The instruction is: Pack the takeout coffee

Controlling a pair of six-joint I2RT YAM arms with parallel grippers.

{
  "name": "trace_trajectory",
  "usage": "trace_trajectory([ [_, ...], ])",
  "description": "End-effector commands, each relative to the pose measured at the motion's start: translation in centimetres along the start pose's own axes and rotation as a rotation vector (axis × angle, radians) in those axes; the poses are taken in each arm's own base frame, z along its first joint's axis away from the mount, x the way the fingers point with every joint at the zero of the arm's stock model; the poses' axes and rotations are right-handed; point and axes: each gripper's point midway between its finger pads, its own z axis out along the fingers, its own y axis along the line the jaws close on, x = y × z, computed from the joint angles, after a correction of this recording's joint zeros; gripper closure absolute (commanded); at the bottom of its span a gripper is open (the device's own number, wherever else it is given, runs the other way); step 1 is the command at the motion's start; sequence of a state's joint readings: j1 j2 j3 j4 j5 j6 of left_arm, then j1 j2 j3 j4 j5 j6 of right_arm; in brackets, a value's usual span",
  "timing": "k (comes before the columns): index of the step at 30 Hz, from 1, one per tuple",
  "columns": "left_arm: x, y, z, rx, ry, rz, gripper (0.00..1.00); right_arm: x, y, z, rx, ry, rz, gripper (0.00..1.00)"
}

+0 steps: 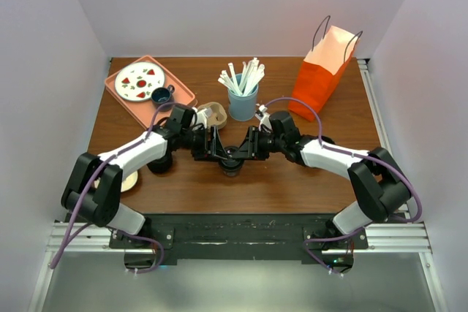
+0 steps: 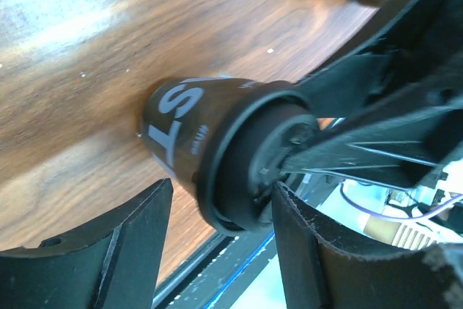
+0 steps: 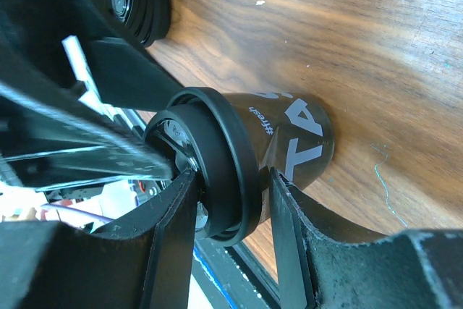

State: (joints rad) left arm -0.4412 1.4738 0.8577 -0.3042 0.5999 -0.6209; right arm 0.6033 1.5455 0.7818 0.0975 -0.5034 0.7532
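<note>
So the coffee cup [image 1: 232,160] is found standing pretty much dead centre on the table [image 1: 292,184], black with white lettering and a black lid [image 3: 224,171] pressed on top, and it's being approached from both sides at once. The right hand [image 1: 250,145] is closed on it: in the right wrist view one finger is seen pressed against the lid's top side and the other against the cup wall, with the lid's rim between them, so a proper grip is shown there. The left hand [image 1: 213,145] is a different story; its fingers [image 2: 123,251] are spread to either side of the lid with wood visible in the gap on one side, so it's open and nothing is held by it. A stack of black lids [image 1: 159,164] is parked just to the left, beside the left arm. Further back, an orange paper bag [image 1: 322,78] is stood upright at the far right with its mouth open, a blue cup [image 1: 243,106] stuffed with white sticks [image 1: 245,77] is placed behind the two hands, and a pink tray [image 1: 175,82] with a plate [image 1: 139,80] on it is set at the far left.
</note>
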Motion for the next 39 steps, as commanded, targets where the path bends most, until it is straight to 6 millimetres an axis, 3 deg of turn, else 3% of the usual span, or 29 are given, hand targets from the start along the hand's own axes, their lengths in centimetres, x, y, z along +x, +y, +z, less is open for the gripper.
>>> trace_trajectory([
  [1,-0.1,-0.1,0.8,0.043,0.005,0.074,0.39,4.8,-6.3,0.1,0.239,0.134,0.051,0.75],
  [11,1.4,1.6,2.2,0.028,0.058,0.079,0.49,4.8,-5.9,0.2,0.216,0.127,0.067,0.74],
  [18,2.2,4.6,2.7,-0.098,0.087,0.072,0.56,3.2,-3.6,-0.7,0.175,0.113,0.041,0.64],
  [27,3.2,6.2,3.1,-0.152,0.119,0.061,0.59,0.1,-1.8,-3.3,0.151,0.03,0.04,0.44],
  [33,3.5,6.6,3.1,-0.159,0.125,0.079,0.59,-2.2,-1.5,-5.4,0.11,-0.022,0.039,0.45],
  [39,3.4,6.7,3.3,-0.162,0.13,0.096,0.6,-2.6,-1.0,-5.4,0.035,0.019,-0.007,0.54],
])
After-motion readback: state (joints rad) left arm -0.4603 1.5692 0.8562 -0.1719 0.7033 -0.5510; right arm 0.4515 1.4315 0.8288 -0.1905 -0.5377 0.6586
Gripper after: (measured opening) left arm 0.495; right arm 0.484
